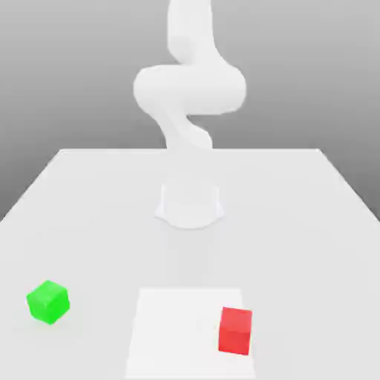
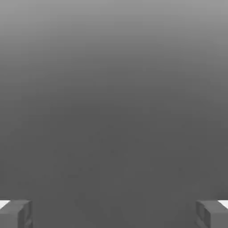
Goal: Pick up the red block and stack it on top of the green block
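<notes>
No progress yet toward stacking. Left: with tool [image 2: 114, 213] wide and empty, grasp red block [image 1: 234, 332], lift, set on green block [image 1: 48, 302], well apart from red block.

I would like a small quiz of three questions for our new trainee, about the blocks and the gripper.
1. True or false: the red block is already on top of the green block.
2. Which block is nearer the exterior view's left edge?
A) red
B) green
3. Fill in: the fingers of the gripper stand ____ (apart / together).

Key: 1 false; 2 B; 3 apart.
</notes>
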